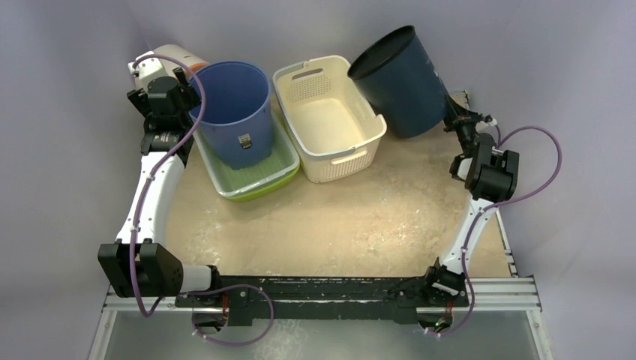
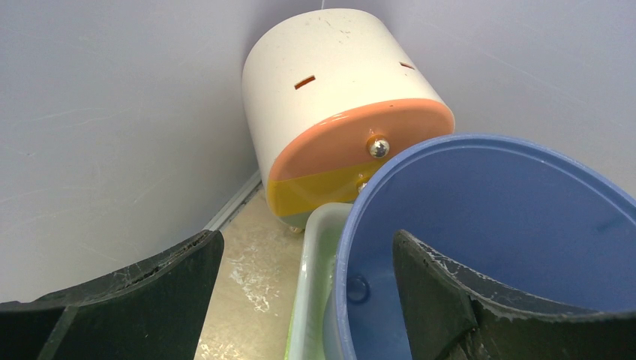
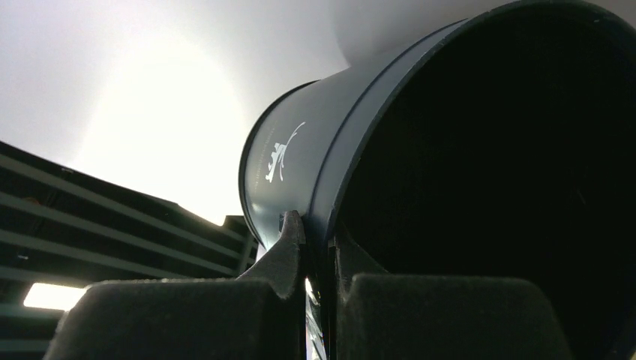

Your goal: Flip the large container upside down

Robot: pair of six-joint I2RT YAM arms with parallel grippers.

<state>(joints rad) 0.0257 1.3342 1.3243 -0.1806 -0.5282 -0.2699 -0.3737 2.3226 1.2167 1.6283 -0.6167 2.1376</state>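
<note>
Two claws, one job. Your right claw (image 1: pixel 459 120) is clenched on the rim of the dark navy container (image 1: pixel 401 82), one finger inside the wall and one outside. That pinch is why it hangs tilted at the far right of the tabletop (image 1: pixel 337 225), closed end up and leaning toward the white basket (image 1: pixel 330 124). I judge the flip mostly made; its mouth has yet to sit flat. Your left claw (image 1: pixel 180 81) is spread, straddling the blue bucket (image 1: pixel 236 112) rim without gripping.
</note>
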